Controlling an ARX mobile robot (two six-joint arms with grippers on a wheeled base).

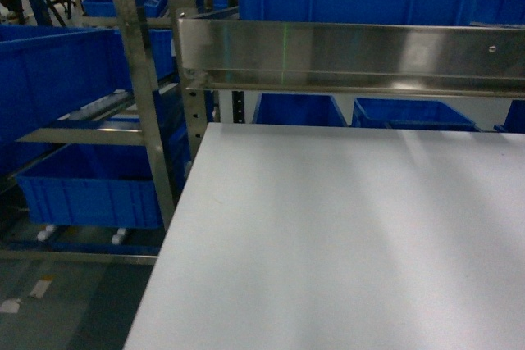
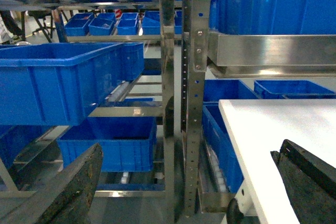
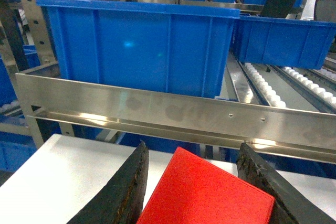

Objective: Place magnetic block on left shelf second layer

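Note:
The magnetic block (image 3: 206,193) is a bright red cube, seen only in the right wrist view, where it fills the space between the two dark fingers. My right gripper (image 3: 193,148) is shut on it, above the white table (image 3: 63,177) and facing a steel rail. My left gripper (image 2: 191,146) stands wide open with nothing in it, off the table's left edge. It faces the left shelf second layer (image 2: 119,88), a steel tier with white rollers that carries a large blue tub (image 2: 58,82). That tier (image 1: 102,108) also shows at the left of the head view. Neither gripper shows in the head view.
A steel rail (image 1: 353,55) crosses above the back of the white table (image 1: 344,235), with a big blue tub (image 3: 142,45) behind it. Steel uprights (image 2: 193,77) stand between the left rack and the table. Another blue tub (image 2: 113,142) sits on the lower left tier.

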